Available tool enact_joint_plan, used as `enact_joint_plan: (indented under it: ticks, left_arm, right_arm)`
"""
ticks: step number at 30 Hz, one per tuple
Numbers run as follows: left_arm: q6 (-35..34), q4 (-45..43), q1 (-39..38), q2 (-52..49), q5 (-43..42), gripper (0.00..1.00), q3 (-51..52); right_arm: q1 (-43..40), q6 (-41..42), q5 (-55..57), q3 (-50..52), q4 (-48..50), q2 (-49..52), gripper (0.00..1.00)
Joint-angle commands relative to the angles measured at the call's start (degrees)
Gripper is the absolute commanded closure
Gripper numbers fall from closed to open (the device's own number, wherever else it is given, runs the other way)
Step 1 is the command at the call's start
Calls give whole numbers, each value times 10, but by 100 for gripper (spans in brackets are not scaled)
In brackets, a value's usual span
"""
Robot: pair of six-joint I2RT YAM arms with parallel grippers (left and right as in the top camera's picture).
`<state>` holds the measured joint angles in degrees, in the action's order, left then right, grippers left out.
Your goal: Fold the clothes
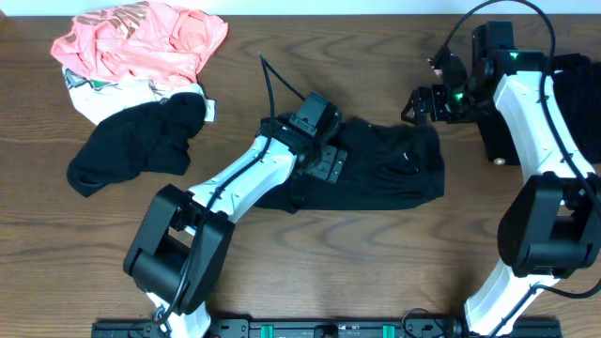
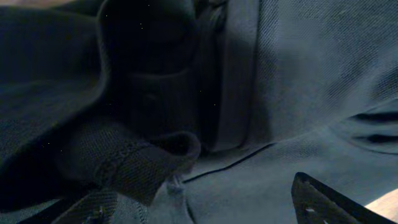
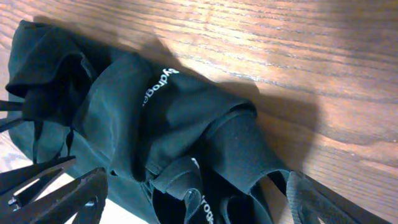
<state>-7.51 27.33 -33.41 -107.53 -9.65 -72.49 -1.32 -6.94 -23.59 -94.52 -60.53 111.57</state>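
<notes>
The clothes lie in three places. A black T-shirt (image 1: 385,174) is spread at the table's middle, with a small white mark on it. My left gripper (image 1: 317,150) is low over its left part. In the left wrist view dark folds of the shirt (image 2: 267,93) fill the frame and the gripper (image 2: 199,211) is open, with its fingertips (image 2: 326,202) far apart over the fabric. My right gripper (image 1: 421,103) hovers at the shirt's top right corner. It is open (image 3: 199,205) over bunched black fabric with white lettering (image 3: 168,118).
A pile sits at the back left: a coral-pink garment (image 1: 141,38), a white printed one (image 1: 103,94) and a crumpled black one (image 1: 141,145). Something black (image 1: 582,103) lies at the right edge behind the right arm. Bare wood (image 1: 376,263) shows in front.
</notes>
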Motion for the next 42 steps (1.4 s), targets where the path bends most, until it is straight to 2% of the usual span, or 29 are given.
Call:
enact_joint_plan:
  ticks: [1,9,18,28,35,42]
  left_arm:
    - [1,-9,2,-3,-43,11,-2]
    - [25,-3,6,70,-53,11,-7]
    - [27,68,41,180,16,7,-7]
    - [28,129,95,188,29,7,-7]
    - [32,129,100,188,31,7,-5]
    - [32,129,100,188,31,7,-5]
  right_arm:
    - [2,-9,-4,-11,-2,-12,10]
    - [-6,-9,-33,-10,-28,-12,13]
    - [-27,-71,-51,32,-46,-12,11]
    - [-51,-68,-47,114,19,-12,15]
    - [-83,-68,-9,144,40,-12,16]
    - [-88,-69,-43,193,56,-12,16]
